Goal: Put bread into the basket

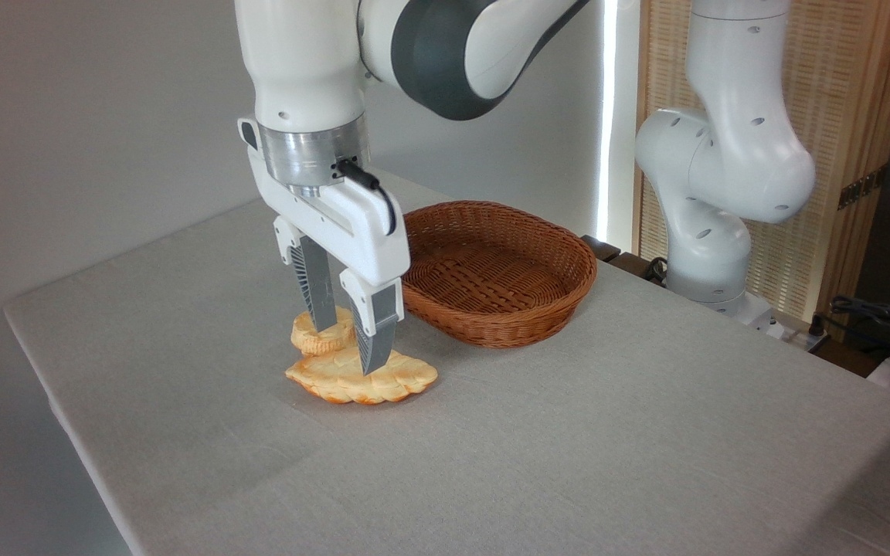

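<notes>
The gripper [352, 347], fingers fully open and holding nothing, points down at the flat bread [361, 377] on the table near the basket [561, 305]; it looks light and stiff, best pinched across its middle.

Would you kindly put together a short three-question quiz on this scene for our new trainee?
1. True or false: the bread already lies inside the basket.
2. Which item sits right behind the flat loaf? A) a round bun B) a cup C) a knife
3. Fill in: the gripper fingers point ____ at the loaf.

Key: 1. False: it lies on the table, left of the basket, which holds nothing. 2. A. 3. Down, jaws apart, though whether the tips touch it is unclear.
</notes>
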You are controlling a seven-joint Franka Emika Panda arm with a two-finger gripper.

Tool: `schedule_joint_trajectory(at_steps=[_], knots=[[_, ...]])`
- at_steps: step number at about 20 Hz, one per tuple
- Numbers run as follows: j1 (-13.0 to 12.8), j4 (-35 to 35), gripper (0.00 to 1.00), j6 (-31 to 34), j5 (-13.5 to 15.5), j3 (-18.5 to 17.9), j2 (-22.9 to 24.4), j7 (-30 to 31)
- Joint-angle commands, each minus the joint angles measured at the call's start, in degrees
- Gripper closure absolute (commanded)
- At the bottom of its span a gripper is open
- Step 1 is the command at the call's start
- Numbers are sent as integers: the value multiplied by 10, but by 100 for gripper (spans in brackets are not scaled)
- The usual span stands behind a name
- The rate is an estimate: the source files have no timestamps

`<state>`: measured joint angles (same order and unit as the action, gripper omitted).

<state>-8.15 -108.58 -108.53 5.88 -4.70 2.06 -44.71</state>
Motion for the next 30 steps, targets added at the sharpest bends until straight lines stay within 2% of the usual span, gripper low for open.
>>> schedule_joint_trajectory(at_steps=[1, 5, 6, 10, 12, 14, 15, 19, 30], knots=[[-13, -28, 0, 2, 11, -1, 2, -84], [-17, -51, 0, 6, 4, -1, 1, -222], [-28, -61, 0, 7, 3, -1, 1, -234], [-39, -69, 0, 10, -11, -1, -15, -277], [-55, -70, 0, 10, -16, -1, -26, -284], [-66, -70, 0, 10, -57, 0, -35, -285], [-69, -70, 0, 7, -61, 0, -39, -285], [-82, -70, 0, 3, -63, 0, -50, -284], [-79, -63, 0, 13, -62, -7, -34, -283]])
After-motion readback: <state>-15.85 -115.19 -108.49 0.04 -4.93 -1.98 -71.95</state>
